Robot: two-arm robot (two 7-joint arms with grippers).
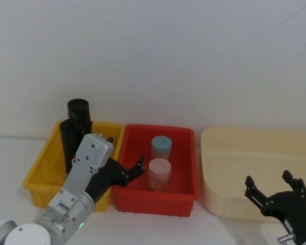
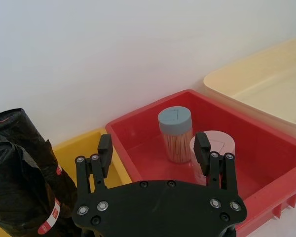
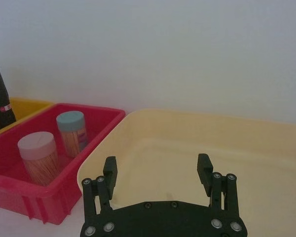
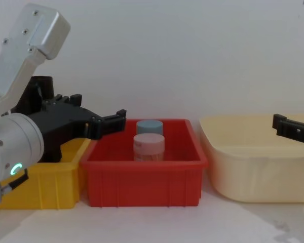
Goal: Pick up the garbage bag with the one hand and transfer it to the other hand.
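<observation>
Left pincer [image 2: 153,143]: spread wide, empty; hovers over yellow bin [image 1: 41,176] edge
Garbage bag [image 1: 70,139]: upright in yellow bin; probably light, squishy, slick; I'd grab mid-roll
Right pincer [image 1: 268,177]: wide too; near cream tub [image 1: 219,196]

The garbage bag [image 1: 71,140], a tight black roll with a red-and-white label band, stands upright in the yellow bin [image 1: 41,173] at the head view's left centre, with a twin roll [image 1: 79,113] just behind it. The left claw [image 2: 154,147] hangs open just right of the bag. The right claw [image 3: 157,165], also open, sits at lower right.
</observation>
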